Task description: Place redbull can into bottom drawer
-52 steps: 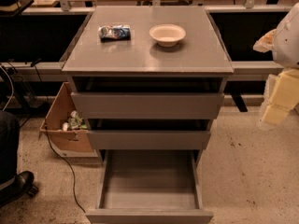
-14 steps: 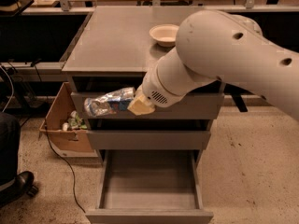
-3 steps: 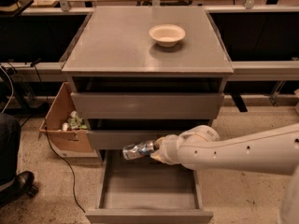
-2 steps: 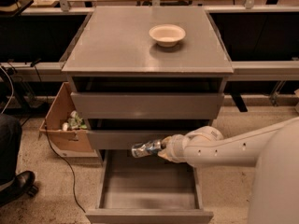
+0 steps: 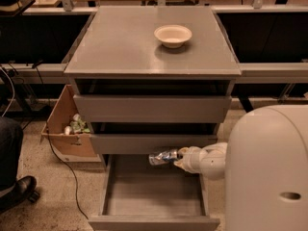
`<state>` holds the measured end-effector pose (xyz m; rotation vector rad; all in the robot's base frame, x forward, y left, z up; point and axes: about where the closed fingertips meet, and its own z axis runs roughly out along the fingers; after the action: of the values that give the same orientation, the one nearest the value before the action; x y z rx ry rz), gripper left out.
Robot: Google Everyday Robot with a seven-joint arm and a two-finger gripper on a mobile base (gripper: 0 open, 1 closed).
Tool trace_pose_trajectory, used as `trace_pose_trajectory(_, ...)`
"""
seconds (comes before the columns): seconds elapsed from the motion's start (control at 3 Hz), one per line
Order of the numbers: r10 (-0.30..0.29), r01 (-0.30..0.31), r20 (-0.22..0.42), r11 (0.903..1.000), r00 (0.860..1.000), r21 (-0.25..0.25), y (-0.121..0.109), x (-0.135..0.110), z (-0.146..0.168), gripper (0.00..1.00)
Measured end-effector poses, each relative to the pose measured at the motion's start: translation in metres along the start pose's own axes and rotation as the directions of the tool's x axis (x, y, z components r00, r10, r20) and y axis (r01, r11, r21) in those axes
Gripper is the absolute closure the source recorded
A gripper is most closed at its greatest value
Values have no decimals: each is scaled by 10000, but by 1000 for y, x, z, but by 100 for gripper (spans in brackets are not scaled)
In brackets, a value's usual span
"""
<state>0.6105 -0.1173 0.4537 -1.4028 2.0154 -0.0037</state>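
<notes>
Gripper (image 5: pixel 178 156) clamps redbull can (image 5: pixel 162 157), held sideways over the open bottom drawer (image 5: pixel 154 196) near its rear edge (white bowl (image 5: pixel 173 34) sits at 12 o'clock on cabinet top (image 5: pixel 120 47)). Placement step is in hand; next move likely calls for lowering toward 6 o'clock, then release.

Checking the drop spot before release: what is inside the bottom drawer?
In the bottom drawer, the visible grey floor is bare. The claw holds the redbull can sideways above its back end. Its rear, under the middle drawer and behind the arm, is hidden.
</notes>
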Motion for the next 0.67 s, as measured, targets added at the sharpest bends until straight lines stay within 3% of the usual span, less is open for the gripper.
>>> trace_pose_trajectory(0.33, 170, -170, -16, 9999, 9999, 32, 9, 26, 21, 100)
trace_pose_trajectory(0.67, 145, -161, -407, 9991, 9991, -392, 28, 37, 37, 100)
